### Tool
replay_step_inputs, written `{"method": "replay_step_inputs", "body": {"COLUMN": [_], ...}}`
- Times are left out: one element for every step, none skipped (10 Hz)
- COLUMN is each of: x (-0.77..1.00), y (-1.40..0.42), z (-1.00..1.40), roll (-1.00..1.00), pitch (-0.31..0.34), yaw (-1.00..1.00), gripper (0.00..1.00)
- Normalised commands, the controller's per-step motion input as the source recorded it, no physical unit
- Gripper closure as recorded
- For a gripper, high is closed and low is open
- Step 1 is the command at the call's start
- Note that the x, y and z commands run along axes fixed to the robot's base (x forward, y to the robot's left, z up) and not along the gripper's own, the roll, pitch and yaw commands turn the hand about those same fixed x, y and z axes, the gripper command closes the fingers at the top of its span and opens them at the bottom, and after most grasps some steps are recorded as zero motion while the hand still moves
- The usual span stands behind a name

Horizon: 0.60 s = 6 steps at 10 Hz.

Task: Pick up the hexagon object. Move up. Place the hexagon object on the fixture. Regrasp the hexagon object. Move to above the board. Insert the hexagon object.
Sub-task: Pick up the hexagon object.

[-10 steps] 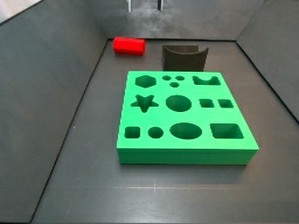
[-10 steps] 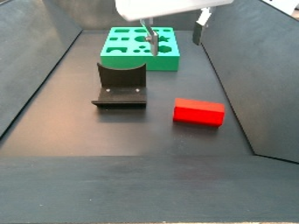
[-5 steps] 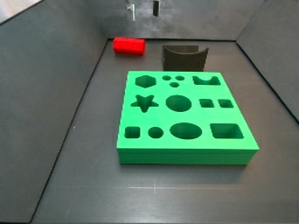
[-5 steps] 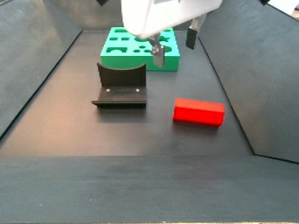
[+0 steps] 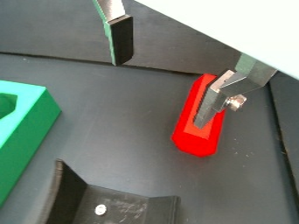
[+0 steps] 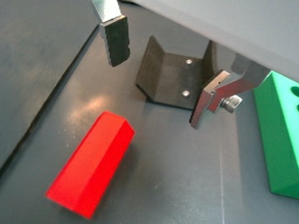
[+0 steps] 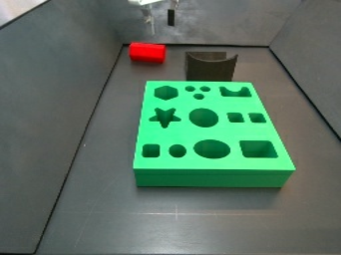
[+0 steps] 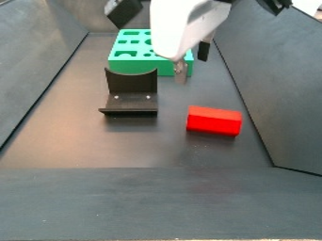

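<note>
The red hexagon object lies on its side on the dark floor, in both side views (image 7: pixel 147 51) (image 8: pixel 214 120) and both wrist views (image 5: pixel 190 133) (image 6: pixel 93 164). My gripper (image 8: pixel 180 68) (image 7: pixel 160 15) is open and empty. It hangs above the floor between the hexagon object and the dark fixture (image 8: pixel 130 92) (image 7: pixel 210 66). In a wrist view the gripper (image 5: pixel 163 74) has one finger over the hexagon object's end; nothing is between the pads. In a wrist view the gripper (image 6: pixel 162 74) frames the fixture (image 6: pixel 176 74). The green board (image 7: pixel 210 131) (image 8: pixel 145 52) lies past the fixture.
Grey walls slope up around the floor on all sides (image 7: pixel 80 60) (image 8: pixel 258 66). The board's edge shows in both wrist views (image 5: pixel 24 131) (image 6: pixel 281 131). A corner of the fixture shows in a wrist view (image 5: pixel 111 201).
My gripper has come down. It stays open. The hexagon object, fixture and board have not moved.
</note>
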Motion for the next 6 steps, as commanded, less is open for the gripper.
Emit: {"method": "replay_step_inputs", "body": {"x": [-0.10,-0.10,-0.08,-0.15,-0.11,-0.15], "y": [0.01,0.00,0.00,0.05,0.25,0.25], "z": [-0.37,-0.37,-0.37,-0.33,-0.23,-0.21], "roll": [-0.10,-0.11,-0.11,-0.10,-0.07,-0.06], "pitch": [0.000,0.000,0.000,0.000,0.000,0.000], "yaw": [1.00,1.00,1.00,1.00,0.88,0.91], "gripper": [0.00,0.00,0.00,0.00,0.00,0.00]}}
